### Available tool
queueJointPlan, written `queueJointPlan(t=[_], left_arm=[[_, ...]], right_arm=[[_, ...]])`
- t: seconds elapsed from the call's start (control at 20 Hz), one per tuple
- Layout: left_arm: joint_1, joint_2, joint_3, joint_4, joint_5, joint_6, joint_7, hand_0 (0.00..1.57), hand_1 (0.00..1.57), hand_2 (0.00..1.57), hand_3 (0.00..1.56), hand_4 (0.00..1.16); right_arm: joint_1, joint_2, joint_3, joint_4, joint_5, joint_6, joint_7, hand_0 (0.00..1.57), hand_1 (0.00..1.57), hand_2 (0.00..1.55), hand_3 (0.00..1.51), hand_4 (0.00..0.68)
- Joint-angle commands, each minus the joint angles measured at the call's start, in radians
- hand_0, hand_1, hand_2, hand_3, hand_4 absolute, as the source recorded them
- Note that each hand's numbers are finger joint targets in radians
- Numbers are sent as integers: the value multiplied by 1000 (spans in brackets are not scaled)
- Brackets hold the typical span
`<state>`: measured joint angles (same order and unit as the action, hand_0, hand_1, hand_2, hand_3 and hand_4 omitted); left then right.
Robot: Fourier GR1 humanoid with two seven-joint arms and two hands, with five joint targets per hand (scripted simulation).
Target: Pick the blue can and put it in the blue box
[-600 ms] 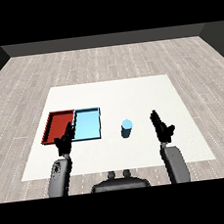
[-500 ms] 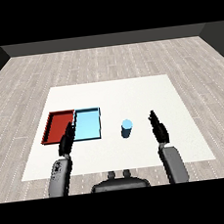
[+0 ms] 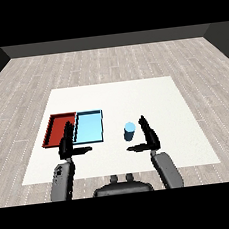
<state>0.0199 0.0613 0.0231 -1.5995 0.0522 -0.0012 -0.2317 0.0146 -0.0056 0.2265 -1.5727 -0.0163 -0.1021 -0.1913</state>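
1. Can standing upright on table, right of blue tray, outside both trays.
2. Blue tray lying beside red tray, touching, both holding nothing.
3. Right hand hovering just beside can, fingers straight, thumb spread.
4. Left hand hanging over trays' near edge, likewise spread.

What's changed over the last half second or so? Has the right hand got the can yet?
Not yet. The right hand has swung in from the right toward the blue can and is now just beside it, fingers straight, not curled round it. The left hand has barely moved, open near the trays. The can, the red tray and the light blue tray are where they were.
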Motion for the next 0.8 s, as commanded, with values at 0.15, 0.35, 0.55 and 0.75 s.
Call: queueJointPlan(t=[0.15, 0.35, 0.55, 0.75], left_arm=[[-20, -56, -20, 95, -43, 23, -185, 0, 0, 0, 0, 0], [52, 5, 23, 41, 1, -51, -196, 0, 0, 0, 0, 0], [-21, -47, -8, 82, -25, 5, -174, 0, 0, 0, 0, 0], [-2, -59, -36, 21, -66, 60, -140, 0, 0, 0, 0, 0]], right_arm=[[21, 5, 71, 55, -9, -48, -161, 0, 0, 0, 0, 0], [13, 5, 78, 46, -40, -28, -155, 0, 0, 0, 0, 0], [5, 5, 82, 13, -32, -48, -114, 0, 0, 0, 0, 0], [-15, 5, 50, 82, -21, -29, -159, 0, 0, 0, 0, 0]])
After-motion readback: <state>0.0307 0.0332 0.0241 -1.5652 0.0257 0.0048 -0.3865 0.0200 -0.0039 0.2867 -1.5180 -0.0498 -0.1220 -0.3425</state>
